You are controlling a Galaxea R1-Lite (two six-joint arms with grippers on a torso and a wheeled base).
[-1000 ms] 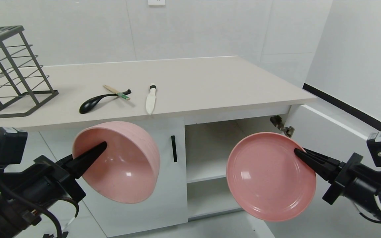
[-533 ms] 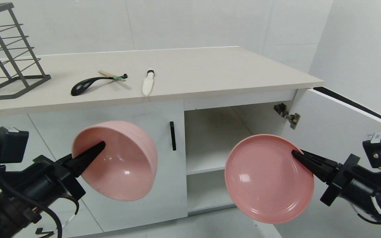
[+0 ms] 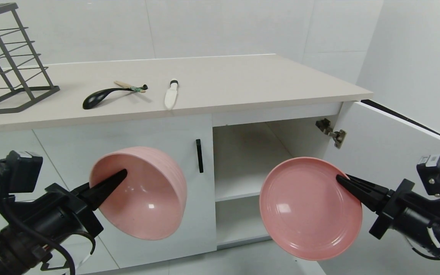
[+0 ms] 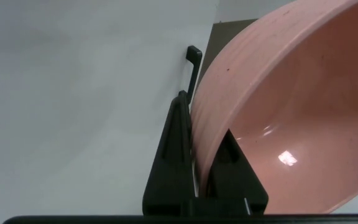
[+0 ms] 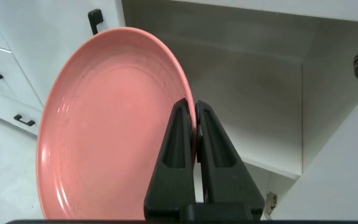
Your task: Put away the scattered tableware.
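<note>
Right gripper [image 3: 338, 178] clamps the plate [image 3: 304, 210] — open cabinet [image 3: 243, 179] at its ten o'clock, nearer this arm; left gripper [image 3: 122, 174] clamps the bowl [image 3: 155, 206].

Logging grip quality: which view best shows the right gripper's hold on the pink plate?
The right wrist view: the right gripper has a finger on each face of the pink plate, shut on its rim. The head view shows the whole plate tilted before the open cabinet, fingers overlapping. The left wrist view faces the pink bowl.
</note>
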